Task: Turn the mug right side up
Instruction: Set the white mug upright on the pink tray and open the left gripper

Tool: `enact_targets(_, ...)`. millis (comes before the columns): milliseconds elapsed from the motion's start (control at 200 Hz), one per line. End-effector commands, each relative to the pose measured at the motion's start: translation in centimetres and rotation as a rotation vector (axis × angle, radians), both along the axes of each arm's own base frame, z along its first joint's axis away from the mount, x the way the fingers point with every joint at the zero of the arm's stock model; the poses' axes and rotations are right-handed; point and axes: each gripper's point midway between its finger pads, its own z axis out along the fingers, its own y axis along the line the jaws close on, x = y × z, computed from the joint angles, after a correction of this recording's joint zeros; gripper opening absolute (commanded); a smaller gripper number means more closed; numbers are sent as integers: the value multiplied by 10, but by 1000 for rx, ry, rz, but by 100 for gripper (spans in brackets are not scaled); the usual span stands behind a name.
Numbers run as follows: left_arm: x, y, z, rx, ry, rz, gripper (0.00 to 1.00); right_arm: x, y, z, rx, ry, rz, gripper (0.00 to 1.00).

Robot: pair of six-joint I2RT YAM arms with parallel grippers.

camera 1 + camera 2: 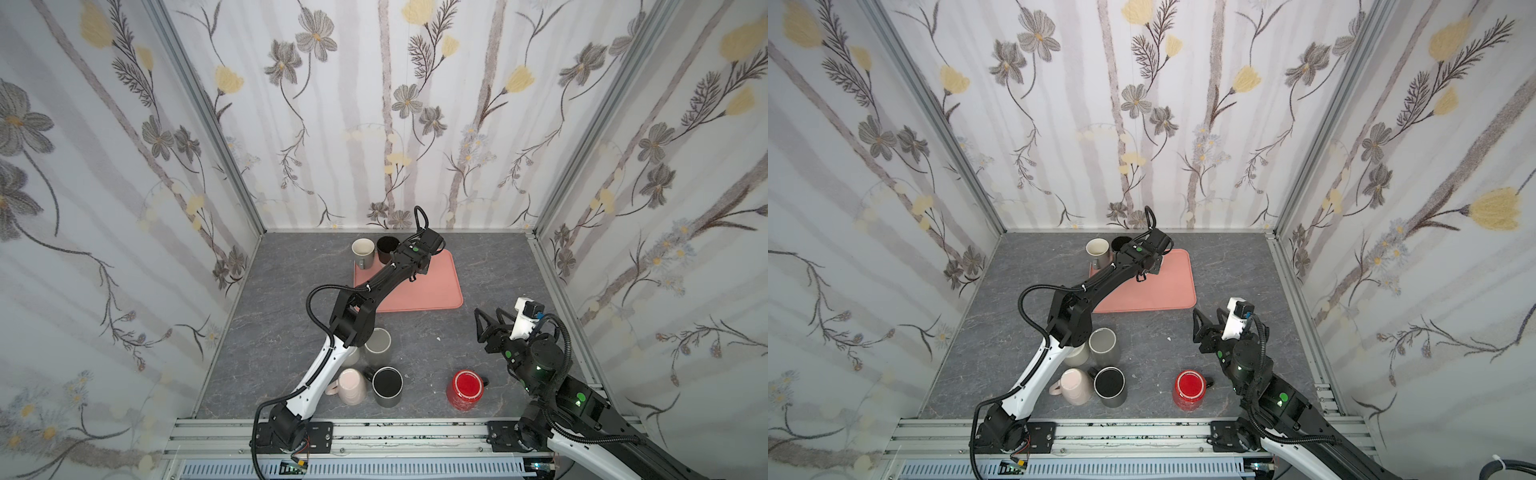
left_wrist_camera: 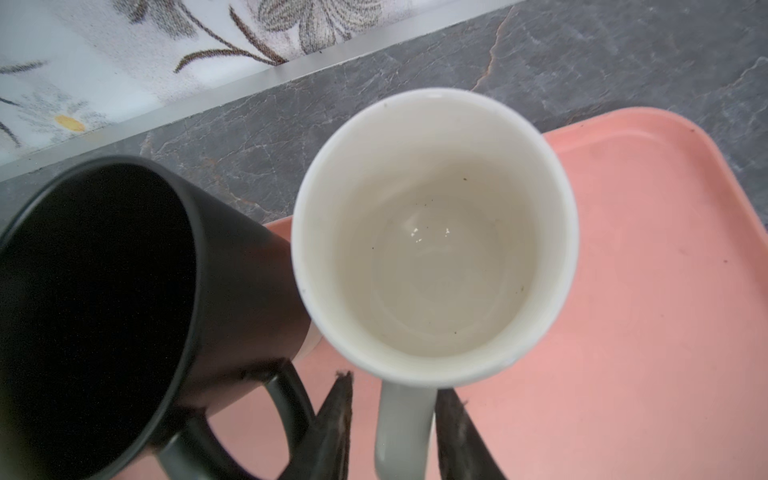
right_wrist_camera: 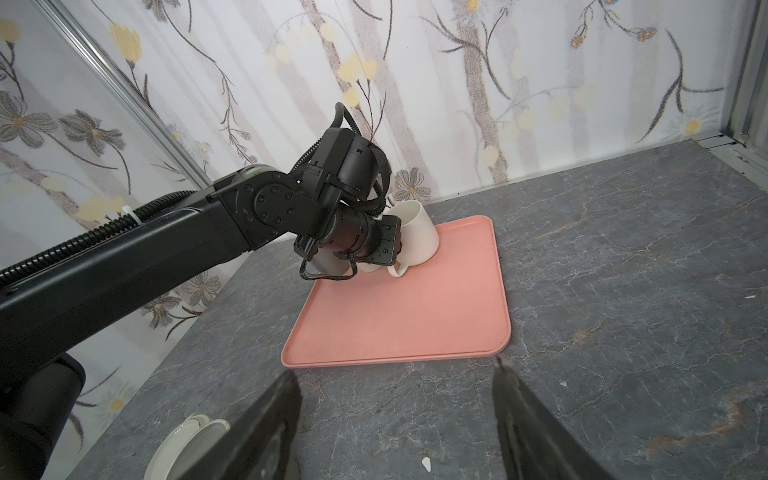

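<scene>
White mug [image 2: 432, 249] stood upright near the middle of the pink tray's [image 2: 644, 291] far edge, just beside a black mug [image 2: 104, 311]. Left gripper [image 2: 397, 384] was partly open, straddling the handle [image 2: 401, 428], not clamping. Right gripper [image 3: 395, 368] gaped empty. Mug looked rigid glazed ceramic: weighty, slick, chippable; handle was the best hold.

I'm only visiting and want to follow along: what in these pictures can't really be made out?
- Left end effector: in both top views its own wrist covers it.
- White mug: its handle's lower end is cut off by the left wrist view's edge.
- Pale mug under the left arm: mostly covered by it in both top views.
- Black mug: mostly hidden behind the left arm in the right wrist view.
</scene>
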Motion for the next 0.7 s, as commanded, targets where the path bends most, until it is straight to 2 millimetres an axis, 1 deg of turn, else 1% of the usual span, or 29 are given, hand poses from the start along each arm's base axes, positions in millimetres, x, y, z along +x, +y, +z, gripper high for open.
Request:
enact_targets(0,5,-10,27,-92,-46,7,43,1,-2,3,15,1,-13,74)
enact_targets(90,0,-18,50,-152,-73,-10,49,0,-2,2,18,5,-11,75)
enact_targets(115,-2,-21,61,-173,-87,-18,51,0,-2,2,20,6,-11,75)
enact_targets(125,-2,-23,61,-179,-90,-20,51,0,-2,2,20,6,-11,75)
enact_targets(150,-5,-26,69,-200,-102,-28,52,0,-2,2,21,8,-8,75)
enact_targets(285,-22,-38,123,-318,-169,-71,61,0,2,-1,24,20,6,76)
enact_targets(315,-27,-41,137,-346,-186,-83,62,-1,4,-2,24,24,14,77)
enact_targets(330,-30,-42,140,-354,-186,-88,63,0,4,-3,22,27,17,77)
enact_targets(350,-33,-43,152,-377,-201,-96,64,0,5,-4,19,31,21,77)
enact_targets(375,-38,-44,157,-396,-205,-106,66,0,6,-5,18,35,25,77)
enact_targets(395,-42,-45,167,-418,-216,-113,67,0,7,-6,15,39,29,77)
enact_targets(445,-53,-45,177,-458,-224,-130,70,0,10,-9,9,51,39,77)
enact_targets(475,-60,-45,188,-491,-234,-140,71,-1,12,-11,6,58,48,77)
enact_targets(485,-62,-45,188,-500,-233,-144,72,-1,13,-12,4,61,52,77)
enact_targets(490,-64,-45,192,-510,-240,-145,72,-1,13,-12,2,62,52,77)
enact_targets(505,-67,-44,192,-520,-236,-150,73,-1,14,-13,1,65,57,77)
enact_targets(540,-76,-41,202,-563,-243,-158,74,-2,16,-16,-5,76,71,77)
enact_targets(614,-96,-33,214,-640,-249,-175,76,-5,23,-23,-22,100,114,77)
enact_targets(629,-100,-32,221,-660,-257,-181,77,-5,25,-25,-28,108,121,77)
enact_targets(649,-105,-28,221,-675,-257,-183,77,-5,26,-27,-33,116,130,77)
enact_targets(699,-118,-20,230,-723,-269,-190,79,-7,30,-35,-48,142,151,77)
